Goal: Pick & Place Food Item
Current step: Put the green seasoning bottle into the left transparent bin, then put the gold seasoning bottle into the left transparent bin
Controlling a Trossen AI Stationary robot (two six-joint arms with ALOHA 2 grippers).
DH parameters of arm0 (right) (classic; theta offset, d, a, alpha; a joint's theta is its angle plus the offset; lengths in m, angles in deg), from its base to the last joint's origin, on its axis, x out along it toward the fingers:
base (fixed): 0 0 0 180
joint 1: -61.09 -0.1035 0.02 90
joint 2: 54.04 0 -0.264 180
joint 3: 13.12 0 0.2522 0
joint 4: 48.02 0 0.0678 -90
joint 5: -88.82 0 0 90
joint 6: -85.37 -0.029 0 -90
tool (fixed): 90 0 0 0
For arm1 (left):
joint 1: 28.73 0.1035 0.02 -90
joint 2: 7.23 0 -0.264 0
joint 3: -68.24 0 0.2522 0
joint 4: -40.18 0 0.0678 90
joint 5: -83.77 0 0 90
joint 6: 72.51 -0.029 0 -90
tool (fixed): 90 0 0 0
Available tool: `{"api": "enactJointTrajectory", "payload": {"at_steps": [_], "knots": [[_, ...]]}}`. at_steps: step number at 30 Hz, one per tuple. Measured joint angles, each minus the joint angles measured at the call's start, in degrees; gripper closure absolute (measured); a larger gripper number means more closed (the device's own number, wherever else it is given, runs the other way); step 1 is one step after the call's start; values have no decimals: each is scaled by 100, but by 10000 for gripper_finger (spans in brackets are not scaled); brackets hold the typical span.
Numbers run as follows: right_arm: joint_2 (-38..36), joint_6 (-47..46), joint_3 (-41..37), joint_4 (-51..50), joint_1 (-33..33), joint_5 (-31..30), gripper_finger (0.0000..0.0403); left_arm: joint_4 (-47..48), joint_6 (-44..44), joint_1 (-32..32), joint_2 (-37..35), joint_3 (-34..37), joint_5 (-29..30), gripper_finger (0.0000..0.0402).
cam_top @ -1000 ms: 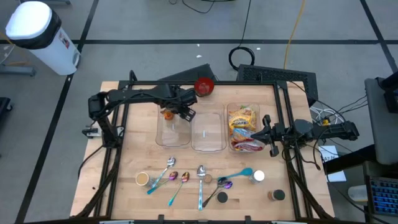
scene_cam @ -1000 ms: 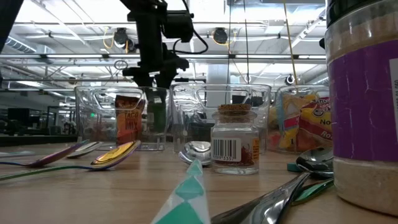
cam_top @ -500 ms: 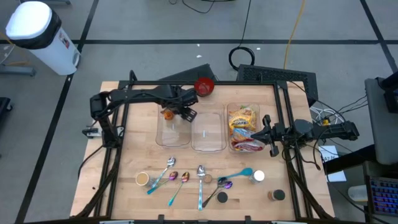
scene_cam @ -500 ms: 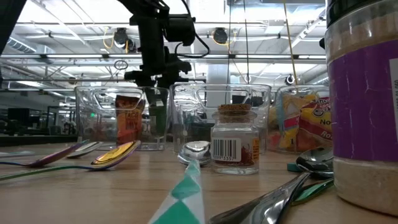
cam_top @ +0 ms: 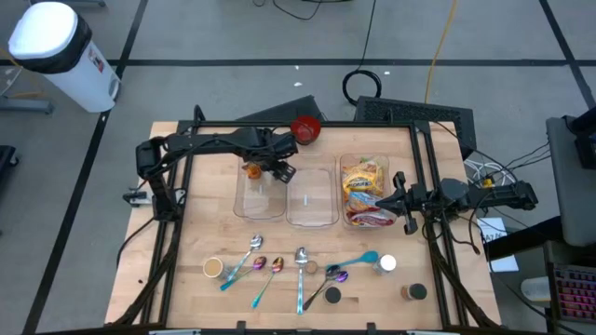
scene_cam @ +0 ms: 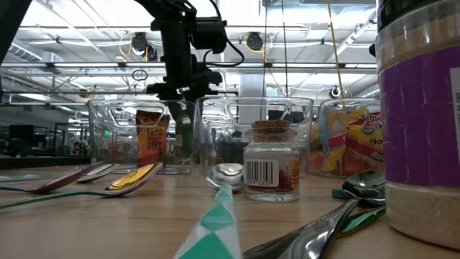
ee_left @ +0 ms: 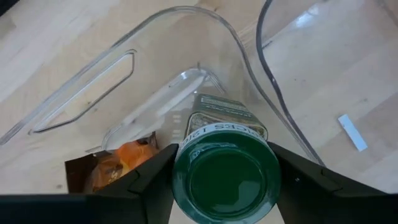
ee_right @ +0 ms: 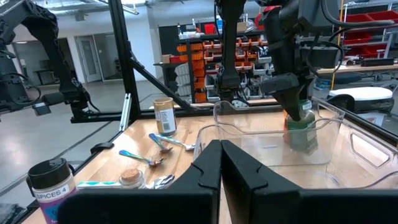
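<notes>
A spice jar with a green lid (ee_left: 227,177) and a green label stands inside the left clear bin (cam_top: 253,200), next to an orange snack packet (ee_left: 118,162). My left gripper (cam_top: 277,168) points down into that bin and is shut on the jar; the right wrist view shows the jar (ee_right: 303,134) below it. My right gripper (cam_top: 407,200) waits shut beside the right bin, touching nothing. Through the bin wall in the low view I cannot tell whether the jar's base is on the bin floor. My left gripper pinches the jar's green lid at its rim (ee_left: 181,171) between the two fingers (ee_left: 146,186), one on each side. The fingers come from above, pointing steeply down. The jar stays nearly upright below them, inside the left bin.
The middle bin (cam_top: 312,197) holds only a white scrap. The right bin (cam_top: 365,191) holds several snack packets. A red bowl (cam_top: 306,129) sits behind the bins. Spoons (cam_top: 301,270) and small spice jars (scene_cam: 272,162) lie along the table's near side.
</notes>
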Motion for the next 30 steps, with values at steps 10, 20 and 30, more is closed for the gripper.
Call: {"api": "enactJointTrajectory", "payload": {"at_steps": [10,20,30], "knots": [[-2,0,0,2,0,0,403,-148,-212,0,1,0,1,113],[0,0,0,0,1,0,403,192,-517,-36,-703,-421,-336,113],[-2,0,0,2,0,0,403,1739,977,-1325,-2058,-442,159,115]]}}
